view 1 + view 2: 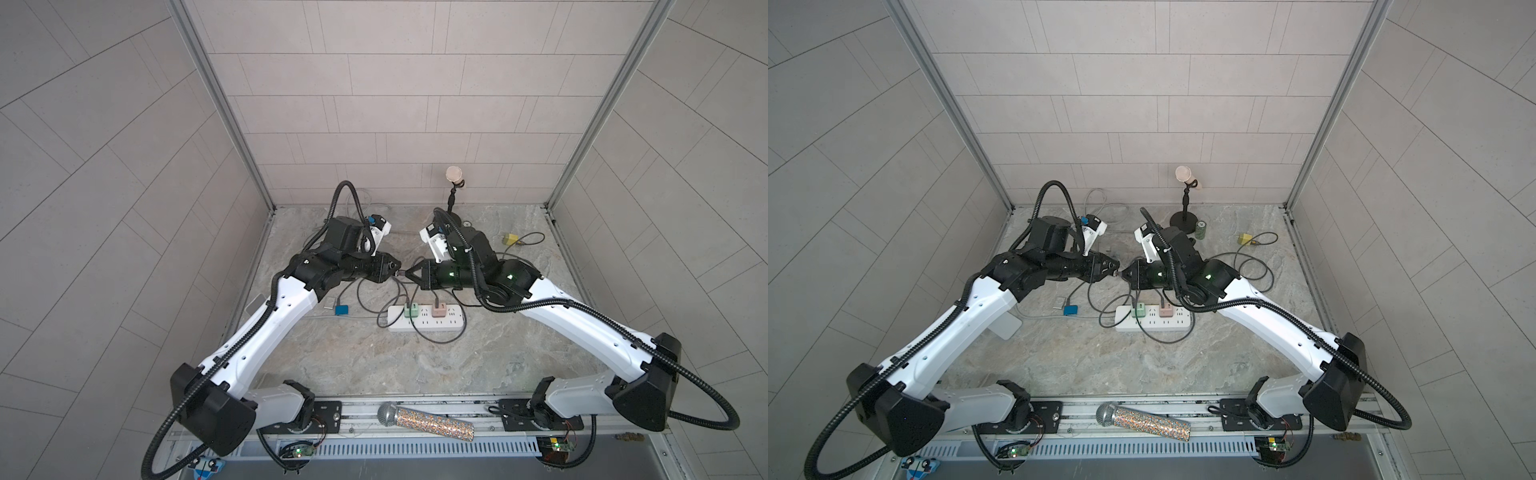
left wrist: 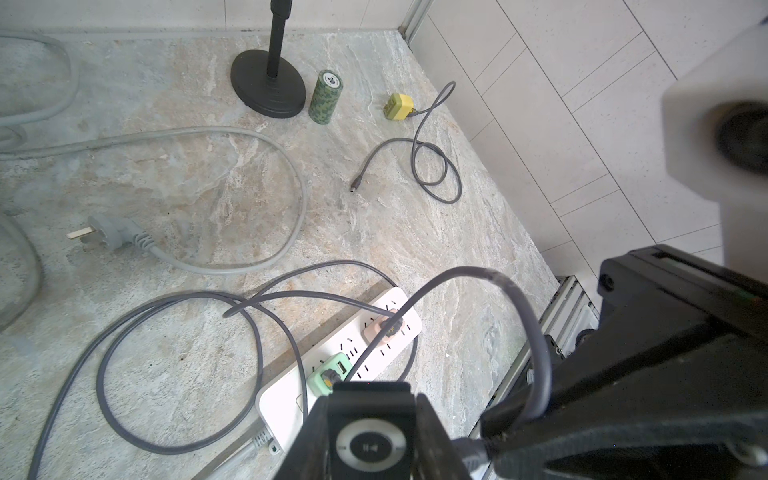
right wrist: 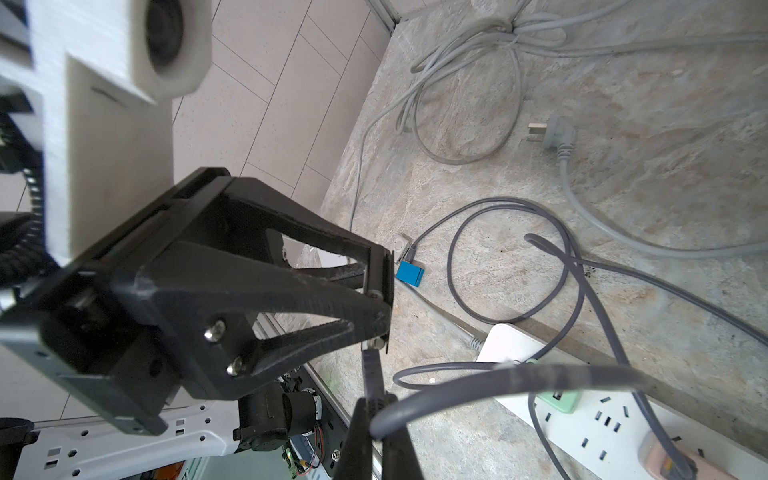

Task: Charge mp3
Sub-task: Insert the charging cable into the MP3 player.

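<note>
Up in the air near the power strip (image 1: 451, 322), the left gripper (image 1: 395, 272) holds the mp3 (image 2: 371, 440) and the right gripper (image 1: 410, 274) pinches the cable plug (image 3: 371, 370) right beside it, so I think the plug next needs a straight, gentle push in.

Glossy white shells covered the long links of the left arm (image 1: 270, 328) and the right arm (image 1: 582, 320). Nearest the rail (image 1: 357, 409), each carried a bulky black elbow cap (image 1: 216, 415) trailing black ribbed conduit (image 1: 160, 430). Farther from the rail the links were all black, with green lights (image 1: 451, 274) on the right arm and a white camera housing (image 1: 432, 241) at each wrist. Silver screws (image 3: 214, 332) studded the black triangular fingers of the left gripper (image 3: 384, 299).
</note>
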`<state>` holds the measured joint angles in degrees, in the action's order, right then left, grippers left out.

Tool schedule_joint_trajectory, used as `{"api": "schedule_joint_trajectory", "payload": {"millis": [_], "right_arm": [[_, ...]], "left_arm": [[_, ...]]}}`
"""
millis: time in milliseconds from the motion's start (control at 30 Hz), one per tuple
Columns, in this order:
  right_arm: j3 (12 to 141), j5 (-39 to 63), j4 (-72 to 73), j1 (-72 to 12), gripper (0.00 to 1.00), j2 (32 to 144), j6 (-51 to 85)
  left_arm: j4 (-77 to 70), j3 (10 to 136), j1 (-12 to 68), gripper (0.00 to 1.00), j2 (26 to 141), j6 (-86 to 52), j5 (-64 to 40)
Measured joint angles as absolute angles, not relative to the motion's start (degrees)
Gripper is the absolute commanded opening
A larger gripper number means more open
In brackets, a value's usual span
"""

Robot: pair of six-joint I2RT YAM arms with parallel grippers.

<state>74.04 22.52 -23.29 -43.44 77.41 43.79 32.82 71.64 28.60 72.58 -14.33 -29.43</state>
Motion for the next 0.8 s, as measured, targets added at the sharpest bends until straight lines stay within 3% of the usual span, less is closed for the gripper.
{"api": "schedule_joint_trajectory", "payload": {"millis": [800], "right_arm": [[73.0,21.6,-22.3,-43.2,0.00,78.2,43.5]], "left_arm": [[31.0,70.5,29.6,0.00,72.5,-16.3,-27.8]]}}
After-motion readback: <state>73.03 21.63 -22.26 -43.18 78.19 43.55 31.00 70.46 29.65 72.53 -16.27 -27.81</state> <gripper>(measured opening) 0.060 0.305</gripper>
